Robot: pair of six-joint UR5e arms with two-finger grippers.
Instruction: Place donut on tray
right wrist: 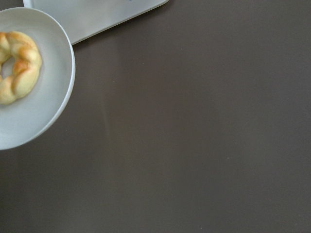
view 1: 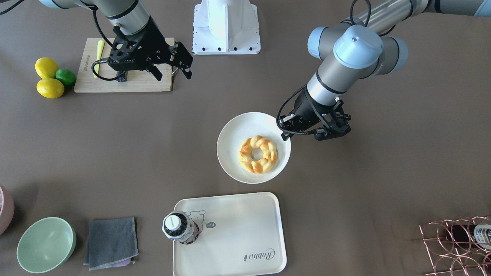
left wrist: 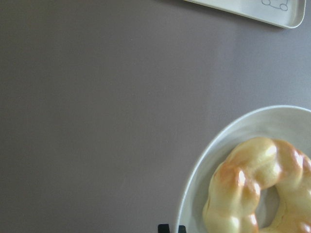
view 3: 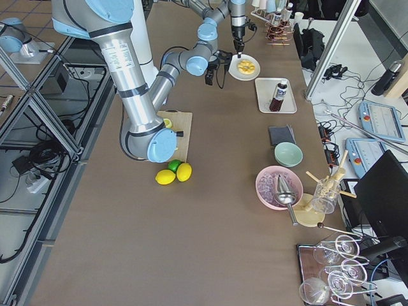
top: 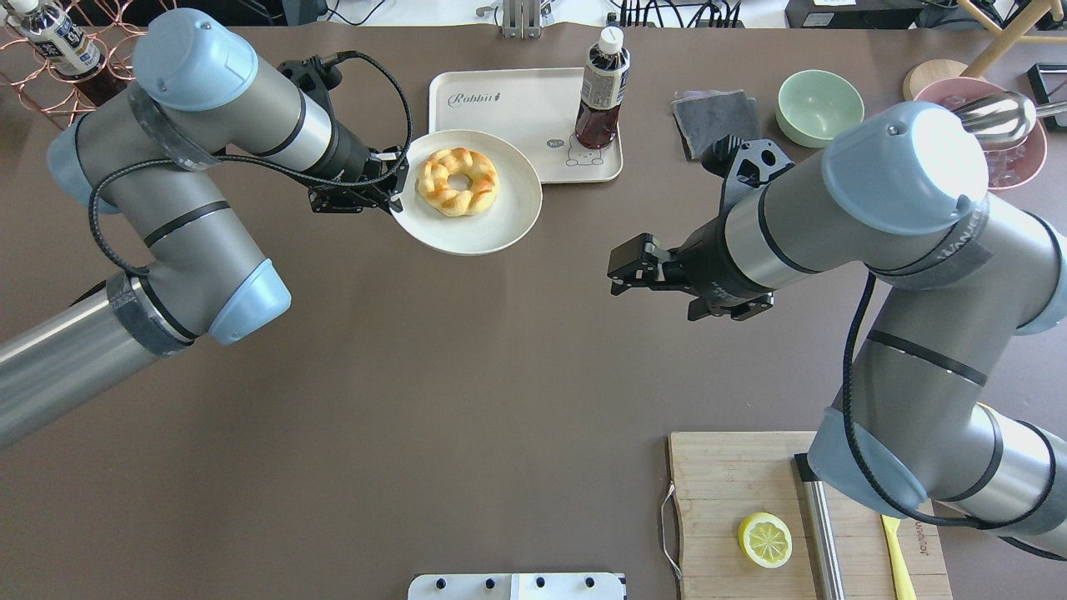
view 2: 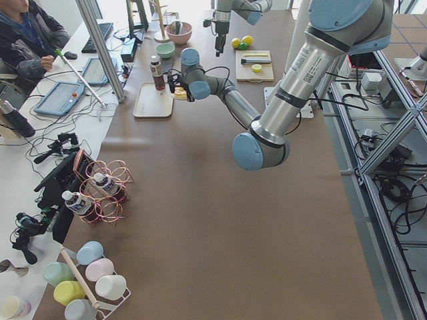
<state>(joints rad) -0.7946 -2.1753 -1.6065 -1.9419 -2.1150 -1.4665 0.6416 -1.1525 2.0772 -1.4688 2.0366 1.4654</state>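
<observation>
The twisted golden donut [view 1: 258,154] sits on the round white plate [view 1: 234,130], near the cream rectangular tray [view 1: 238,237]. The left gripper [view 1: 285,135] pinches the plate's rim. The right gripper [view 1: 172,74], well away, gapes wide.

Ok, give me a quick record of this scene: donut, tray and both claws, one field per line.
donut: lying on the round white plate, not on the tray
tray: a bottle stands upright at one corner
left claw: at the plate's rim, beside the donut; gripping the plate
right claw: open, holding nothing, well away from the plate
task status: donut not yet moved to the tray
</observation>
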